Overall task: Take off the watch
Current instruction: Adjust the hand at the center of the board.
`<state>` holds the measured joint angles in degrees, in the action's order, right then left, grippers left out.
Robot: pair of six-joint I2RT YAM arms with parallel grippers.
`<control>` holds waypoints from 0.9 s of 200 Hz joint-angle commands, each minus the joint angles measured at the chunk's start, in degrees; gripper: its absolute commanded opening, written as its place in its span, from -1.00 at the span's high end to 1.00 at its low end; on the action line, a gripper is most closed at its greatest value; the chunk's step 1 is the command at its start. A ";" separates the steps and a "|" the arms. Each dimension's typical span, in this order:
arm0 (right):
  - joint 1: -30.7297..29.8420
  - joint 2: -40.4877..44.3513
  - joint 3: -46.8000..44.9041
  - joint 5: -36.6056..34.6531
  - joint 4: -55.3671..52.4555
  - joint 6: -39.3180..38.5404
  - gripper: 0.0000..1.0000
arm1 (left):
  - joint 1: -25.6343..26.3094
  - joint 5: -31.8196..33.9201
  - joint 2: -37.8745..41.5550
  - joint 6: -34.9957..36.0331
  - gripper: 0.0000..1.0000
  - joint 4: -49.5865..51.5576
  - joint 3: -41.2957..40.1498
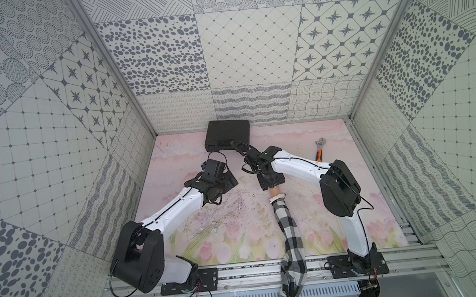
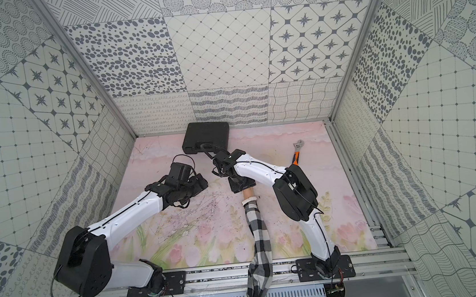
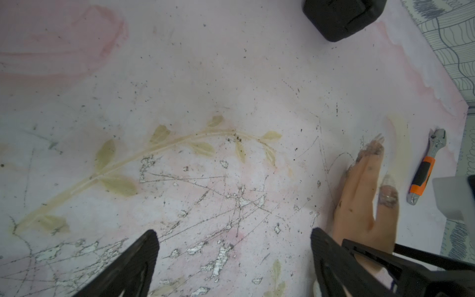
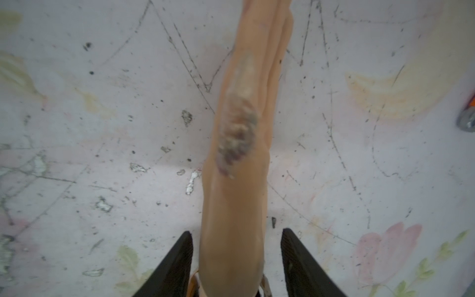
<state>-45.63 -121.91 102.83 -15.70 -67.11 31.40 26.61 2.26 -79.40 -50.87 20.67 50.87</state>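
Observation:
The watch [image 1: 278,198] [image 2: 249,199] is a brown and metal band round the wrist of the mannequin hand [image 4: 234,180], just beyond the checked sleeve [image 1: 287,227]. My right gripper [image 4: 236,232] [image 1: 270,183] hangs over the hand, open. The hand lies between its fingers with a gap on each side. A brown sliver of it [image 4: 264,285] shows at that view's edge. My left gripper [image 3: 234,239] [image 1: 229,182] stands open over bare mat, left of the hand [image 3: 365,200], holding nothing. The dial is hidden.
A black case [image 1: 227,134] [image 2: 206,136] sits at the back of the mat. An orange-handled wrench [image 1: 320,148] [image 3: 424,169] lies at the back right. Patterned walls close in three sides.

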 commanded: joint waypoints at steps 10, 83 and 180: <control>-2.25 -2.15 6.18 4.51 -0.66 1.16 -0.40 | -0.94 1.55 2.10 -0.21 -0.86 2.93 0.27; -2.73 -2.04 5.68 17.06 8.05 5.56 -0.47 | -1.61 0.62 1.11 2.44 -0.87 4.82 2.13; 13.00 26.25 -28.81 31.12 31.12 7.09 -0.47 | -1.93 -14.48 -2.65 5.28 -0.86 -6.09 -0.06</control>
<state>-33.41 -99.85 80.42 10.87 -42.98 39.03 24.71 -1.56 -79.94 -47.66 21.30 51.35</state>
